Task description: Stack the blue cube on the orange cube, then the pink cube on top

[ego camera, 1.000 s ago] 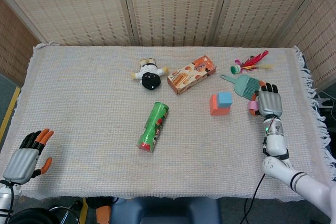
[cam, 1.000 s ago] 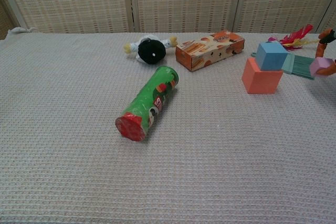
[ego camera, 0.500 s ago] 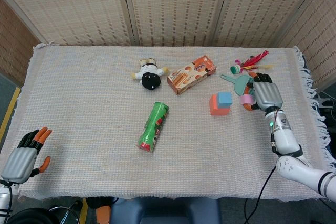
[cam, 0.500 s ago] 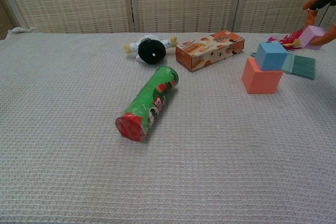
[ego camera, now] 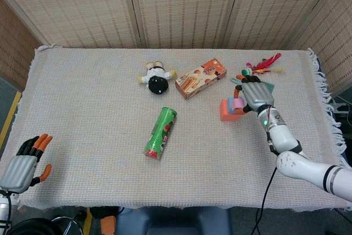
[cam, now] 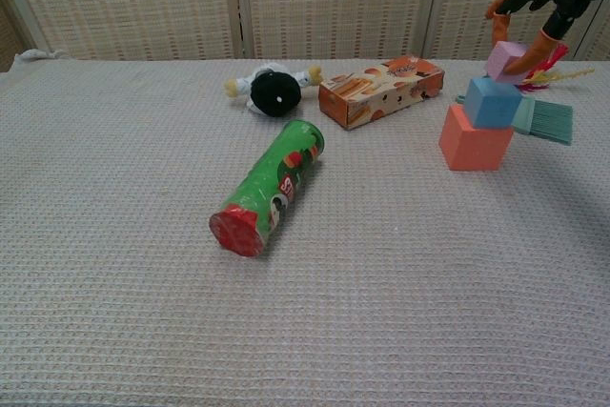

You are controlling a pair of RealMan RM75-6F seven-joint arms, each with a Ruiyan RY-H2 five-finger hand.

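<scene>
Left hand (ego camera: 23, 166) rests idle at the table's near-left edge, fingers loosely spread, holding nothing. Orange cube (cam: 474, 139) carries the blue cube (cam: 493, 102), set toward its far-right corner. Right hand (ego camera: 254, 95) pinches the pink cube (cam: 505, 61) just above it. Advise centring and levelling before release. Whether pink touches blue cannot be told; the hand hides the stack from overhead.
</scene>
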